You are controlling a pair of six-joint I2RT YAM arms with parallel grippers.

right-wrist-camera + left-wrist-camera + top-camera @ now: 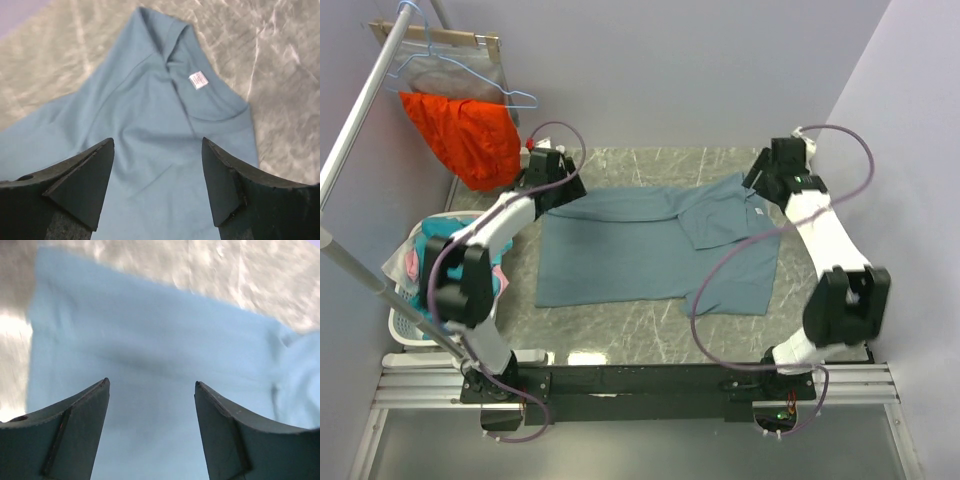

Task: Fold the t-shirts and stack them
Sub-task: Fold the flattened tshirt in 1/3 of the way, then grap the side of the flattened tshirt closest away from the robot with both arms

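Left arm [505, 215], right arm [820, 228]: white tube links, chunky black joint housings; thin mauve cables [556, 124] run along each; bases on a black mounting bar [650, 381]; left gripper [151, 383], right gripper [157, 141]: dark matte wedge fingers [75, 185], blunt tips, a small round hole low on one.

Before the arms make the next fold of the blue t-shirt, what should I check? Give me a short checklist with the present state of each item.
1. The left gripper is open and empty: ok.
2. The right gripper is open and empty: ok.
3. The t-shirt lies wholly on the table: ok.
4. The t-shirt lies smooth: not ok, its cloth is turned over near the label.
5. The fold is finished: not ok, the t-shirt is spread wide.
6. More t-shirts wait in the basket: cannot tell, only mixed cloth shows.
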